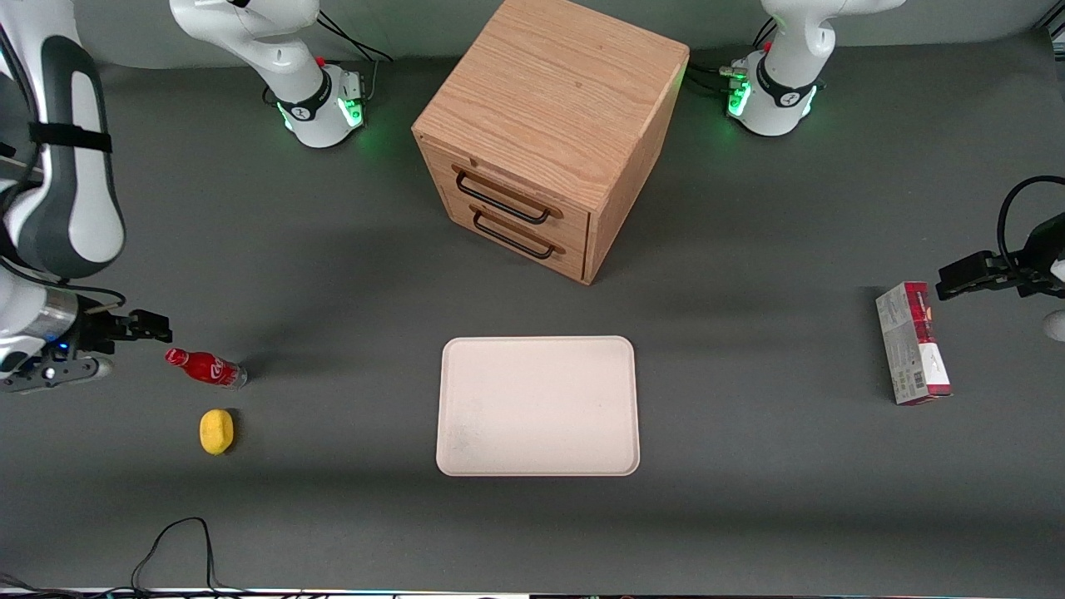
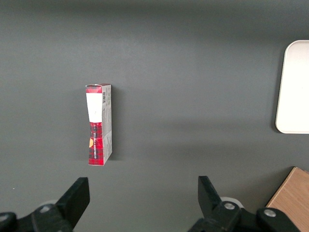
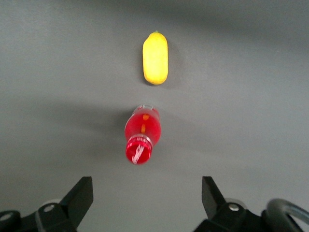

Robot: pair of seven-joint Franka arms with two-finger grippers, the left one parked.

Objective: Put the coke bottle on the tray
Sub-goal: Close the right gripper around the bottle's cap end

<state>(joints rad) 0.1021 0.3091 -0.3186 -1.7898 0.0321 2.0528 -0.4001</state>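
Observation:
The coke bottle [image 1: 205, 368], small and red with a red cap and silvery base, appears to stand upright on the grey table toward the working arm's end. It also shows in the right wrist view [image 3: 142, 133], seen from above with its cap toward the camera. My right gripper [image 1: 146, 329] hovers above the table just beside the bottle, apart from it. In the right wrist view the gripper [image 3: 147, 186] is open wide and empty, with the bottle a short way ahead of its fingertips. The cream-beige tray [image 1: 537, 405] lies flat and empty at mid-table, and its edge shows in the left wrist view [image 2: 294, 87].
A yellow lemon [image 1: 216, 431] lies beside the bottle, nearer to the front camera; it also shows in the right wrist view [image 3: 155, 58]. A wooden drawer cabinet [image 1: 549, 133] stands farther back than the tray. A red-and-white carton [image 1: 913, 343] lies toward the parked arm's end. A black cable [image 1: 175, 549] loops near the front edge.

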